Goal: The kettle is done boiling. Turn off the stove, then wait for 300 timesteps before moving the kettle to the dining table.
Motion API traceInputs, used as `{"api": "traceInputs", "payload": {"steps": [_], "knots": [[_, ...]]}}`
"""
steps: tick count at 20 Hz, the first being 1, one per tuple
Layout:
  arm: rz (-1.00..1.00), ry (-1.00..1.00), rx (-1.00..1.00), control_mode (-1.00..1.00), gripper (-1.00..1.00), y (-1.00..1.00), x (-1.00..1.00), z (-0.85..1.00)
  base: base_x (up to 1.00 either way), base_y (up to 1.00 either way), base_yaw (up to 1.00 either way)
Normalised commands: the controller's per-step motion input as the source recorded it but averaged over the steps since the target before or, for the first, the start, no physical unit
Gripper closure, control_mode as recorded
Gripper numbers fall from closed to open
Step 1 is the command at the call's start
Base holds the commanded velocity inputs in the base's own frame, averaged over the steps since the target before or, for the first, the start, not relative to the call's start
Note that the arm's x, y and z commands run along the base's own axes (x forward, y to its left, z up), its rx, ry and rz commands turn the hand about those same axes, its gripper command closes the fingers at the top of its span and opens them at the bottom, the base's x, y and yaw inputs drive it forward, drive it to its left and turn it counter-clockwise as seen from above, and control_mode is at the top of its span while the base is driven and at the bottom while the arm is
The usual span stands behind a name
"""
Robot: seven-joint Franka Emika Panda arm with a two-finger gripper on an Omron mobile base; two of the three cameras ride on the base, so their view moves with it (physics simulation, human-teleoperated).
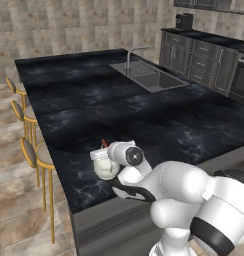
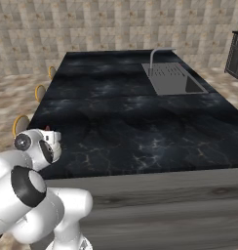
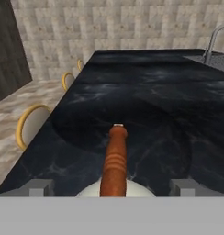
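Black marble carries your kettle (image 1: 105, 167) now, near the dining table (image 1: 144, 115) edge beside the stools (image 1: 36, 155). Your gripper (image 3: 113, 187) straddles its orange handle (image 3: 114, 158), jaws spread wide, gripping nothing.

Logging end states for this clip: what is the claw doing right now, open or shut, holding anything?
Claw: open, fingers set wide either side of the kettle handle, not gripping; kettle sits on the dining table.

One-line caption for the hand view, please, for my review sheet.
Open gripper straddles the kettle and its red-orange handle on the dining table, near its stool-side edge.
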Motion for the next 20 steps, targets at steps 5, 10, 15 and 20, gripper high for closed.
{"api": "traceInputs", "payload": {"steps": [5,10,15,20], "knots": [[-0.06,0.00,0.00,-1.00,-1.00,0.00,-0.03,0.33,0.00,0.00,0.00],[-0.04,-0.02,-0.01,-1.00,-1.00,0.00,-0.06,0.43,0.00,0.00,0.00],[-0.04,-0.04,-0.02,-1.00,-1.00,0.00,-0.11,0.47,0.00,0.00,0.00],[-0.05,-0.06,-0.03,-1.00,-1.00,0.00,-0.19,0.48,0.00,0.00,0.00]]}}
